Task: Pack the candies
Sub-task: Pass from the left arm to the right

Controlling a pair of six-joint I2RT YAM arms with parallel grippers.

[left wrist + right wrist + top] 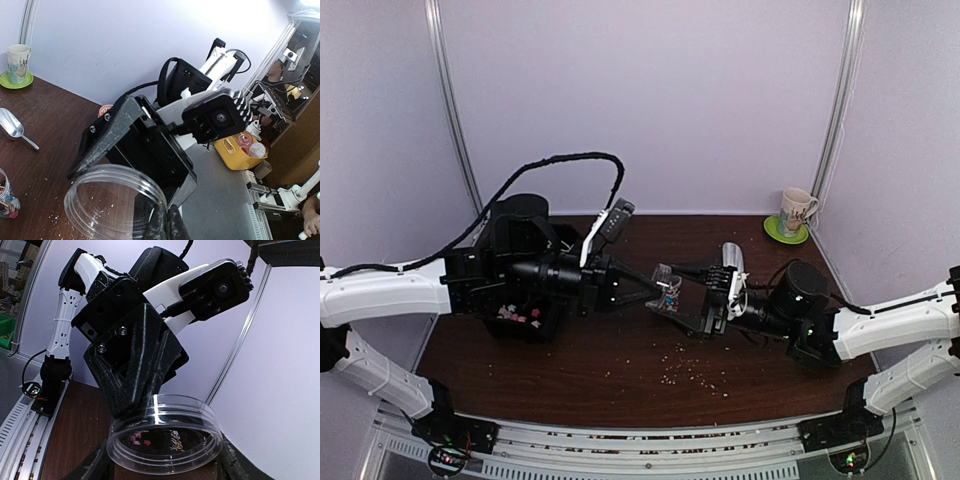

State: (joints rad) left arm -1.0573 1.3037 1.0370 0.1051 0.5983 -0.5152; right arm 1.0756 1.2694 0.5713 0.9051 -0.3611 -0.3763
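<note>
1. Crumbs (685, 368): pale specks on the table (600, 350), on the near side of the clear jar.

2. Black tray (548, 322): left of the jar and slightly nearer, under the left arm. It holds the candies (510, 313), a small heap of pink and white. A few more coloured sweets show at the jar itself. I cannot tell whether they are inside it or behind it.

3. Clear jar (672, 288): held off the table at mid-depth between the two arms. Its lid is off and its mouth faces sideways, toward the left gripper.

4. Left gripper (653, 289): reaches the jar from the left, its fingers pinched tight on the rim wall.

5. Right gripper (708, 300): reaches from the right, its fingers spread wide with one on each side of the jar body. Whether they press on the jar cannot be told.

6. Governing relation: the jar sits squarely between the right fingers, so a straight closing would take it, probably as a handover. The candies lie well to the jar's left. The left arm is nearer to them but is occupied with the rim.

7. Scoop (733, 258): metal, lying on the table just beyond the jar to the right, behind the right gripper. Its long axis runs roughly near to far.

8. Mug (798, 210) on a green saucer (786, 232): far right of the jar, at the back corner.
</note>
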